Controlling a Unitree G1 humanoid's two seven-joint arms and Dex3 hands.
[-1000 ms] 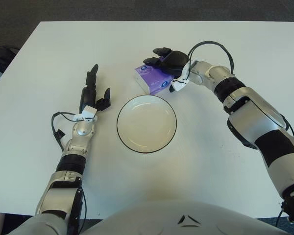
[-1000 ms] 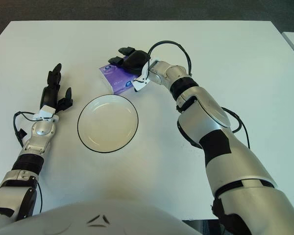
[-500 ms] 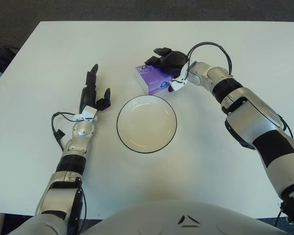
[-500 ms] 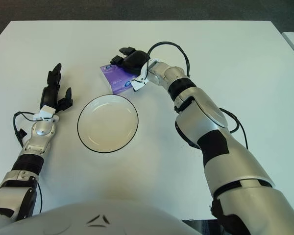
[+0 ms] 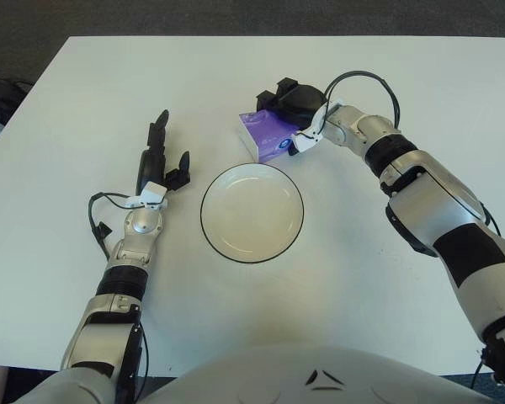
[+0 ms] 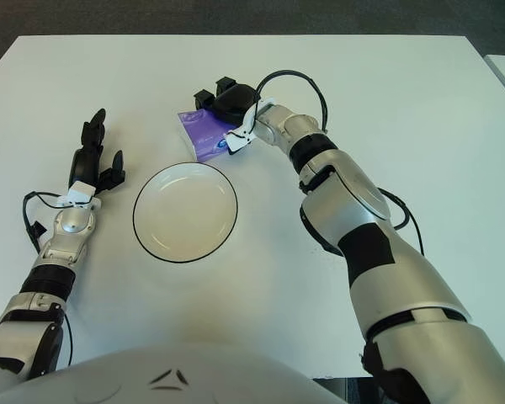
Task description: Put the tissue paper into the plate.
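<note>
A purple tissue pack [image 5: 263,133] lies on the white table just beyond the empty white plate with a dark rim [image 5: 252,212]. My right hand [image 5: 279,94] is on the pack's far right end, with its black fingers curled down around that end. The near left part of the pack shows free of the hand. The pack does not touch the plate. My left hand [image 5: 162,160] rests flat on the table left of the plate, fingers spread and holding nothing.
The white table [image 5: 387,278] spreads wide around the plate. A black cable loops above my right wrist [image 5: 362,80]. Dark floor lies beyond the table's far edge.
My right hand's fingers have curled down over the pack's far end. The pack has shifted slightly to the right. The left hand has not moved.
</note>
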